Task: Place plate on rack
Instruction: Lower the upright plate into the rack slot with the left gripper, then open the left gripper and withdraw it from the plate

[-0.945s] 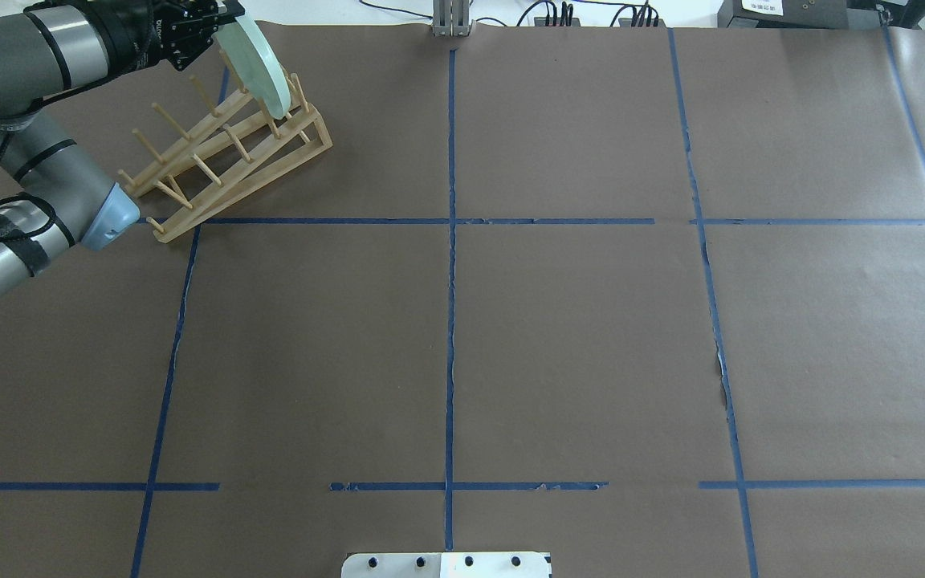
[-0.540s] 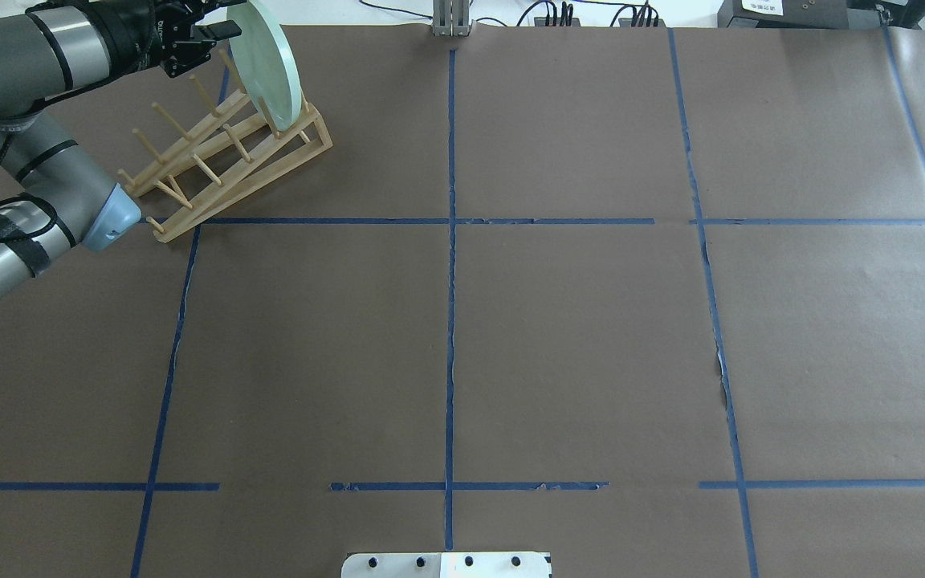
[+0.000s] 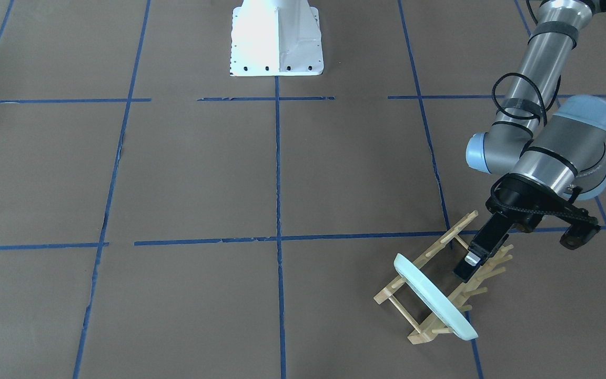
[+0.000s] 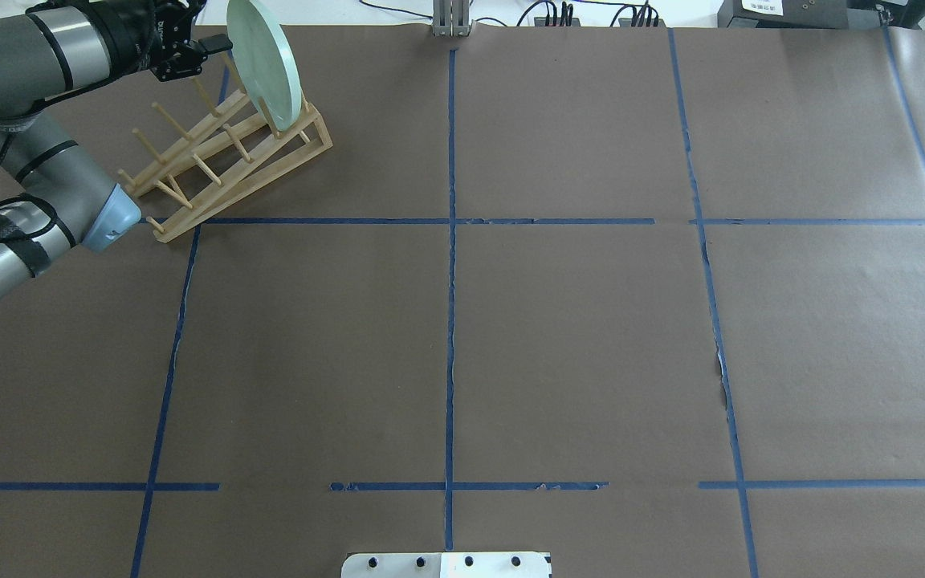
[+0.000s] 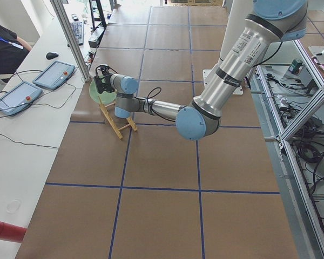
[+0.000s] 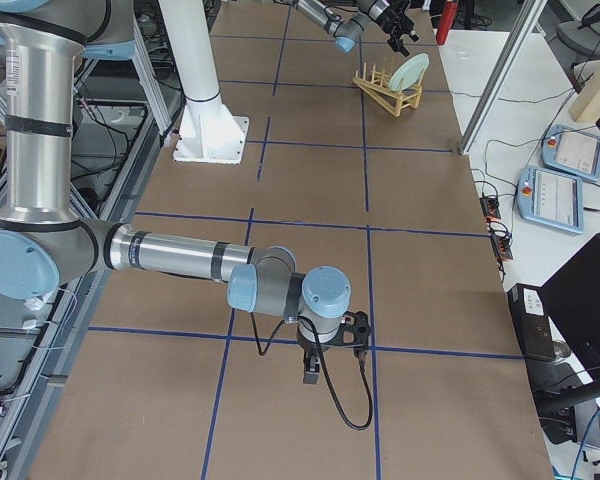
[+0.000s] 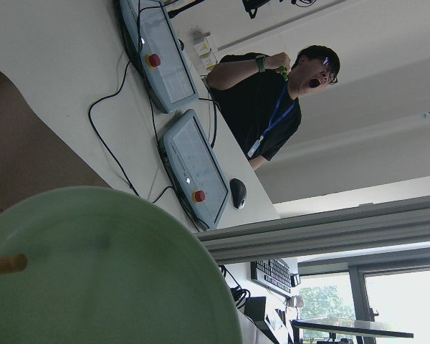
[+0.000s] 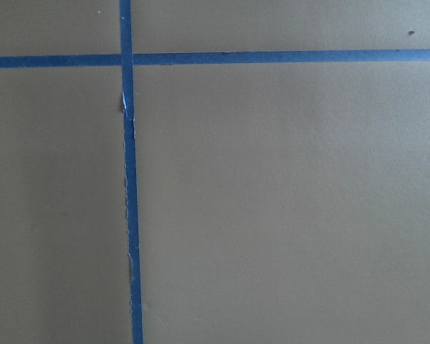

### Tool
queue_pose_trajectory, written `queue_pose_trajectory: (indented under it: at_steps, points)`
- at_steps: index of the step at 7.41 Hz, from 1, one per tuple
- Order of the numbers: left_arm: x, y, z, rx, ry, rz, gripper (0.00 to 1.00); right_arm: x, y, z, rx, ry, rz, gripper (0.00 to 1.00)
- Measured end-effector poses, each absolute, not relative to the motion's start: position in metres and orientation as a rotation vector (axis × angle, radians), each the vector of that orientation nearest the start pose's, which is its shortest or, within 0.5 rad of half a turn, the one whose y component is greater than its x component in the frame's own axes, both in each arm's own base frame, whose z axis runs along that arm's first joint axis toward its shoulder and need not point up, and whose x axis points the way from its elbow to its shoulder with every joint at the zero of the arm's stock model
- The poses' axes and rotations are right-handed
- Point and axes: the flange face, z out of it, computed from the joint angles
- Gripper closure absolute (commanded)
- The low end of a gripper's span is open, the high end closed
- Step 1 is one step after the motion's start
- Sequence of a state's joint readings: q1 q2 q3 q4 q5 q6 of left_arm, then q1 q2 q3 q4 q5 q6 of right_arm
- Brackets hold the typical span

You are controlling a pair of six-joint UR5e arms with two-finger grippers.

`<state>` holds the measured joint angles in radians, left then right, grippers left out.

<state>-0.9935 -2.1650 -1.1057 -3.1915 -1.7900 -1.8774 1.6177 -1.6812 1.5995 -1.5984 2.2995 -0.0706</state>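
The pale mint-green plate (image 4: 263,64) stands on edge between the pegs at the far end of the light-wood rack (image 4: 230,156), at the table's far left. It leans slightly and also shows in the front view (image 3: 434,297) and fills the lower left of the left wrist view (image 7: 107,272). My left gripper (image 4: 207,48) is open and empty, just left of the plate and apart from it, above the rack's pegs (image 3: 484,273). My right gripper (image 6: 315,365) shows only in the exterior right view, low over bare paper; I cannot tell whether it is open or shut.
Brown paper with blue tape lines (image 4: 450,221) covers the table. The white robot base plate (image 3: 275,42) is at the near middle. Beyond the rack's end is a white side table with tablets (image 5: 54,74), cables and a person (image 7: 272,93).
The left gripper let go of the plate's rim and barely moved. The plate settled upright between the rack's end pegs.
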Motion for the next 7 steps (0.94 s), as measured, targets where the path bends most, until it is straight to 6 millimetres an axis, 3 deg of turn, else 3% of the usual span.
queue_pose_trajectory:
  at_steps: [3, 7]
  points:
    - [0.255, -0.649, 0.344, 0.530, 1.670, -0.648, 0.00, 0.087, -0.431, 0.701, -0.061, -0.733, 0.018, 0.00]
    - [0.166, -0.619, 0.322, 0.598, 1.363, -0.439, 0.00, 0.087, -0.431, 0.701, -0.061, -0.733, 0.017, 0.00]
